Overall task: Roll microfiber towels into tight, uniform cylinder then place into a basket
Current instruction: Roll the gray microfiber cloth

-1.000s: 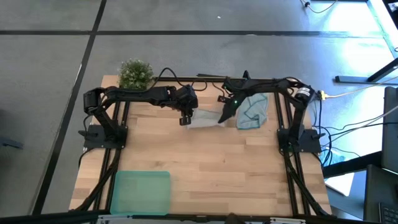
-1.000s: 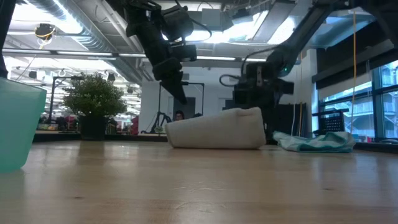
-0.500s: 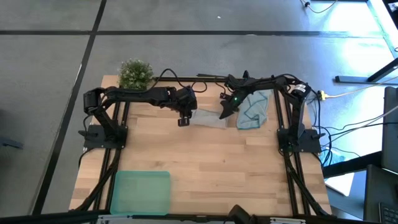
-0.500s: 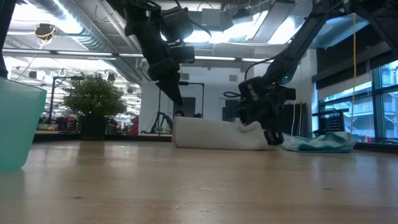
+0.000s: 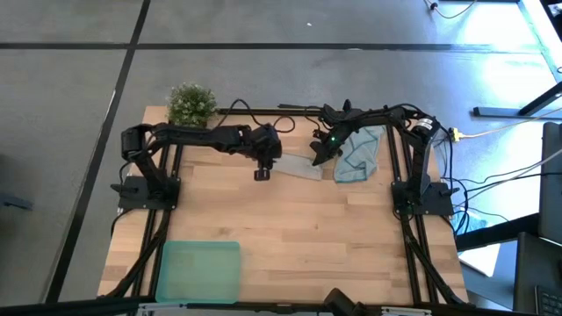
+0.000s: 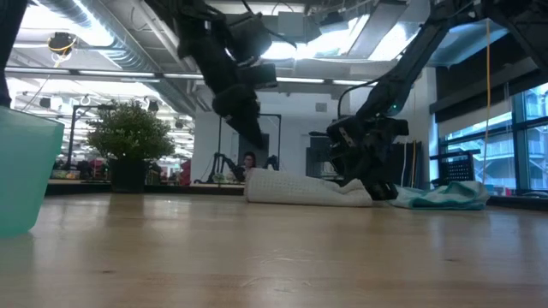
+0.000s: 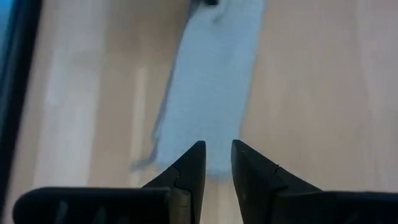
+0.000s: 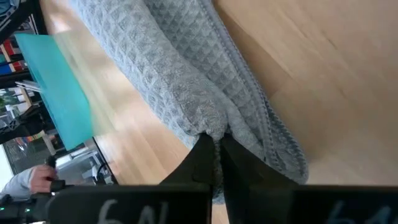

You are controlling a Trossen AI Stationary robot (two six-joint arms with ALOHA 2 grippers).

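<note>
Pinching one end of the grey towel point(image 5: 297, 167), the right gripper point(image 5: 316, 159) is keeping its fingers closed on the fabric near the table's twelve o'clock edge, its arm reaching across from three o'clock. The left gripper point(image 5: 262, 173) is hovering at the towel's other end, jaws only narrowly parted and holding nothing, its arm stretching in from nine o'clock. The blue towel point(image 5: 359, 154) is lying crumpled just beside the right gripper. The basket point(image 5: 198, 270) is sitting well apart at seven o'clock.
</note>
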